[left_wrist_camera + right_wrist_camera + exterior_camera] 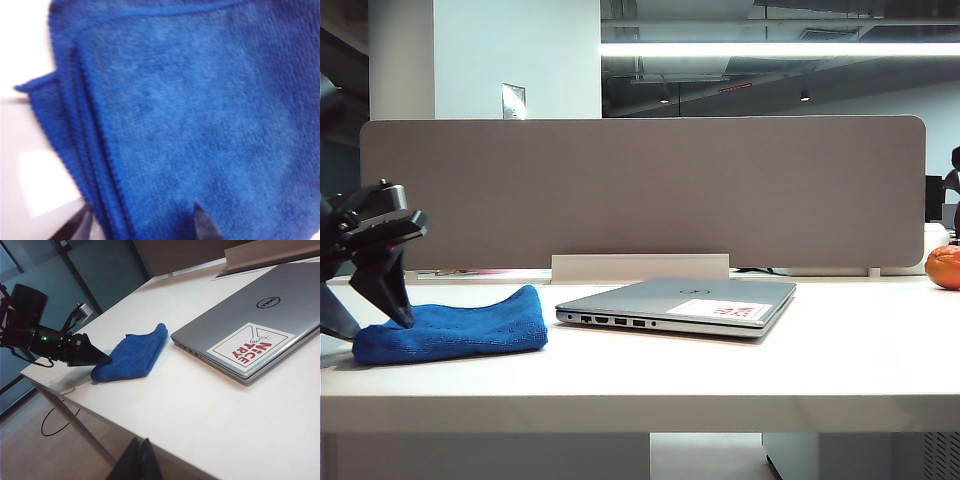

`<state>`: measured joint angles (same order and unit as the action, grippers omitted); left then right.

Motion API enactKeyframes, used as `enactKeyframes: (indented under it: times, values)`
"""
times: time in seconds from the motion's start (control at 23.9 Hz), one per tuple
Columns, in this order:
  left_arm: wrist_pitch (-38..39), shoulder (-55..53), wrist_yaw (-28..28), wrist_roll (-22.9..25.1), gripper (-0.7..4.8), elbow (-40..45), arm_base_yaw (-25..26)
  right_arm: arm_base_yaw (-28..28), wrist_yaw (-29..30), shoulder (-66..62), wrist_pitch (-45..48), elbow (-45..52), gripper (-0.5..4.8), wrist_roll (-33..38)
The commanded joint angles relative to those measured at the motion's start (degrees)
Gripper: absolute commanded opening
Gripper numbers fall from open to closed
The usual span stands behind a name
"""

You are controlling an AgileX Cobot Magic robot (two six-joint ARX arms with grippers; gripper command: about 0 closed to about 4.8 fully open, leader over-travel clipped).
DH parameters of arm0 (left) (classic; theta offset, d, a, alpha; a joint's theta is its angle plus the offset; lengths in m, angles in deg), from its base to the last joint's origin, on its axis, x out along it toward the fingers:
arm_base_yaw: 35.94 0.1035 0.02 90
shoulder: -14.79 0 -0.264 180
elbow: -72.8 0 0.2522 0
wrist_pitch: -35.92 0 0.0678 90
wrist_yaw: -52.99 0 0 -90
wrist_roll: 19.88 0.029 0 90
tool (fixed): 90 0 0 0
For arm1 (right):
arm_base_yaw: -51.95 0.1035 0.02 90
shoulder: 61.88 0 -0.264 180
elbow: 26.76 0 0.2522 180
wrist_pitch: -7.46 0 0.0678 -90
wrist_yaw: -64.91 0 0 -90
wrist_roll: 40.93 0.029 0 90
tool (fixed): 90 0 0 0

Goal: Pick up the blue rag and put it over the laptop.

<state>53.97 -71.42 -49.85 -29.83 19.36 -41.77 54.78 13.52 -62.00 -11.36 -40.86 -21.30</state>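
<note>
The blue rag [460, 328] [135, 355] lies folded on the white table, left of the laptop [670, 298] [250, 315], which is closed and silver-grey with a white sticker [250, 347] marked in red. My left gripper [372, 325] [142, 210] is down at the rag's left end and open. One finger [82, 222] is over bare table beside the folded edge, the other finger [202, 222] is over the cloth [200, 115]. My right gripper [140, 441] hangs shut and empty off the table's near edge, far from both things.
A grey divider panel [640, 190] runs along the back of the table [720, 370]. An orange fruit [945, 267] sits at the far right. The table's left edge drops off close behind the left arm [45, 340].
</note>
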Motion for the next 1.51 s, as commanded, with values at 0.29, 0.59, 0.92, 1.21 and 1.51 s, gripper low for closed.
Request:
enactKeyframes:
  times: [0.29,0.59,0.92,1.21,1.51]
  values:
    - [-2.19,-2.69,0.17,0.07,1.31,-0.24,-2.01,-0.04,-0.13,0.13,0.57,0.28,0.00,-0.15]
    - [-6.19,-2.75,-4.13,0.04,-0.06,-0.24,-2.01,-0.02,-0.11,0.13,0.59,0.28,0.00,-0.15]
    - [-17.86,-1.99,-16.41,-5.40,-0.06,-0.26,-2.01,-0.02,-0.11,0.13,0.57,0.28,0.00,-0.15]
    - [-38.16,-0.11,-21.51,-18.05,-0.06,-0.26,-2.01,-0.02,-0.13,0.13,0.57,0.28,0.00,-0.15]
    - [-48.26,-0.13,-19.04,-23.45,-0.06,-2.60,-5.07,-0.02,-0.13,0.13,0.57,0.28,0.00,-0.15]
